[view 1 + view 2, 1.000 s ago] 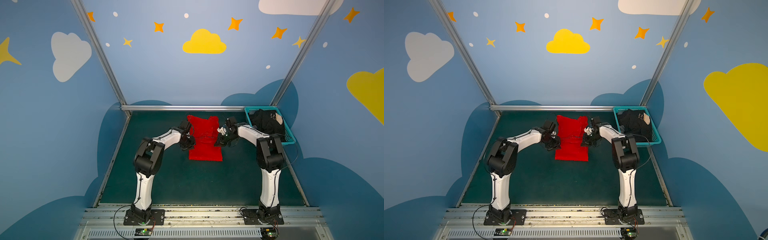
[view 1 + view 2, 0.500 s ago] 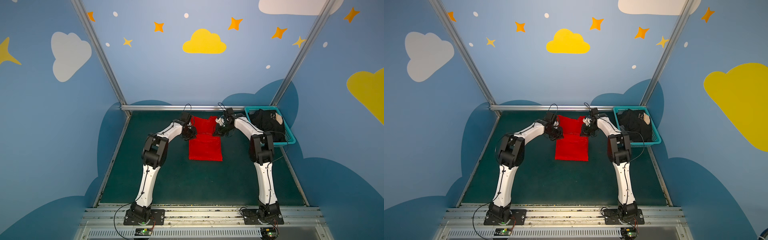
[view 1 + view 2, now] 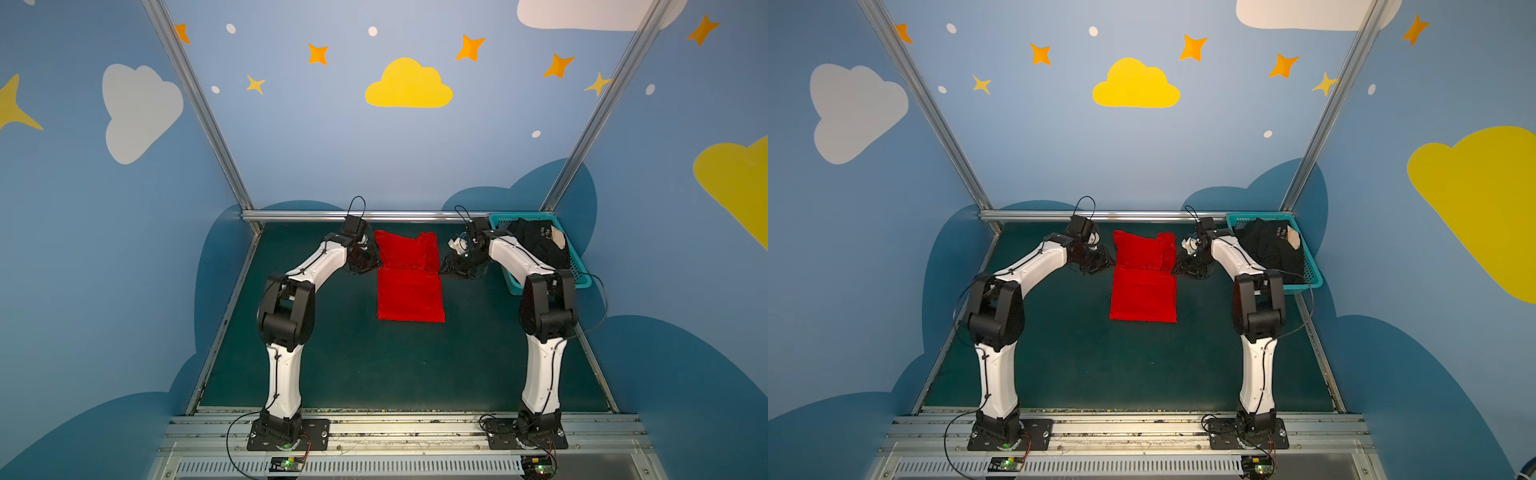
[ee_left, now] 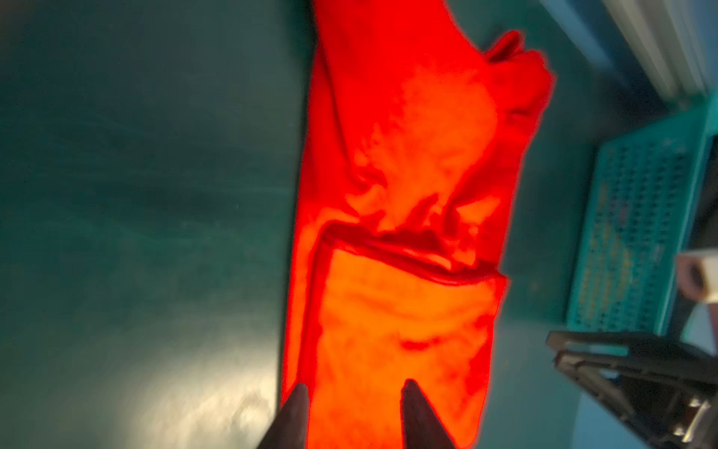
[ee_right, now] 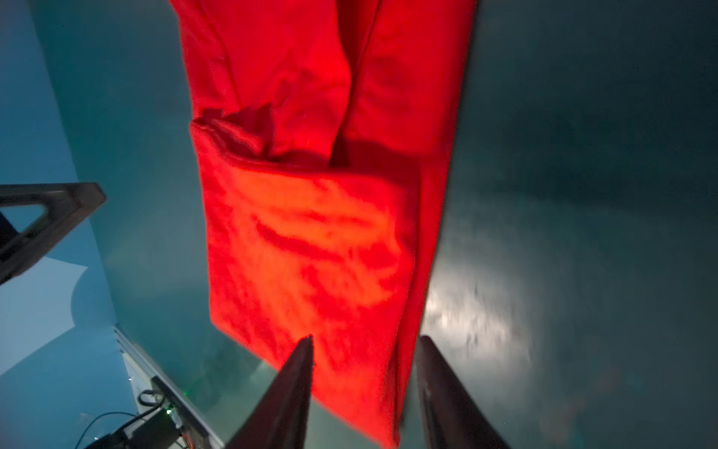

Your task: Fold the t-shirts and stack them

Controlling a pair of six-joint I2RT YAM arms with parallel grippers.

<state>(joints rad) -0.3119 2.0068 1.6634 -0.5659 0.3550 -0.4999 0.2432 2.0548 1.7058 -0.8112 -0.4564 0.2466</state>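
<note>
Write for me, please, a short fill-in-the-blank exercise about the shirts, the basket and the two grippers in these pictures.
1. The t-shirt lying on the green table is ____ in colour.
2. The black t-shirts lie inside a teal ____.
3. The left gripper and the right gripper both have their jaws ____.
Missing words: red; basket; open.

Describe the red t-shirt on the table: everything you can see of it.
The red t-shirt is plain, bright, soft cloth, folded into a narrow strip lying flat on the dark green table. Its near half is doubled into a smooth rectangle; the far half is rumpled and creased. The left pincer and right pincer flank its fold line, jaws apart, gripping nothing.
</note>
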